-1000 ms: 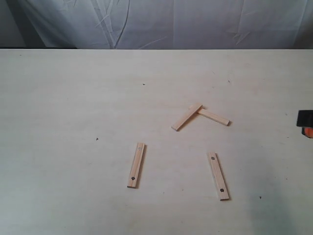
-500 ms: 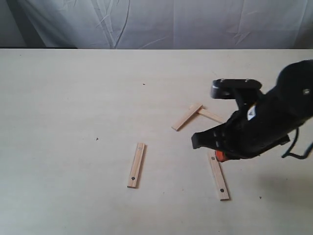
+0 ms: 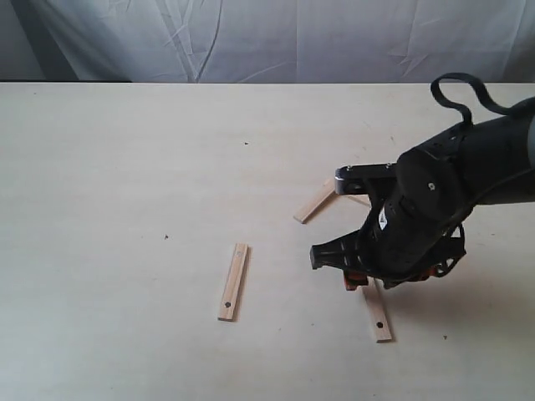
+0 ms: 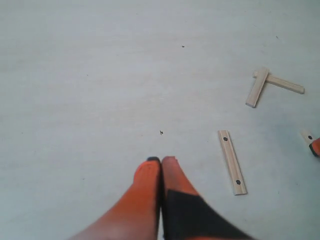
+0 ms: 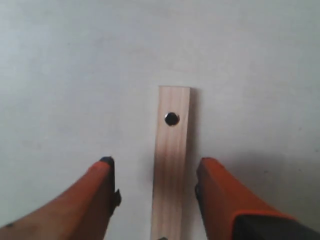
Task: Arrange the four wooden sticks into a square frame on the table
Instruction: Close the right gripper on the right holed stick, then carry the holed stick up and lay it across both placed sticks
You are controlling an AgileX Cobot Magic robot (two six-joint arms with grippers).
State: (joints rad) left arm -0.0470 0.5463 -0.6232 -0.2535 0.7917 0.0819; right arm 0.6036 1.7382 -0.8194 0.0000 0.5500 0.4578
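Four wooden sticks lie apart on the table [image 3: 125, 167]; no square frame is formed. A holed stick [image 3: 233, 281] lies left of centre. A plain stick [image 3: 316, 200] overlaps the end of another plain one [image 4: 285, 84], which my right arm mostly hides in the exterior view. My right gripper [image 3: 368, 280] is open low over the second holed stick [image 5: 173, 105], one finger on each side of it, not touching. My left gripper [image 4: 161, 161] is shut with nothing in it, above bare table, and is out of the exterior view.
A wrinkled white cloth [image 3: 292, 38] hangs behind the table's far edge. A few tiny dark specks [image 3: 165, 237] mark the tabletop. My black right arm [image 3: 468, 175] and its cable reach in from the right.
My right arm came in from the right edge and settled over the right holed stick, fingers straddling it. The sticks have not moved.
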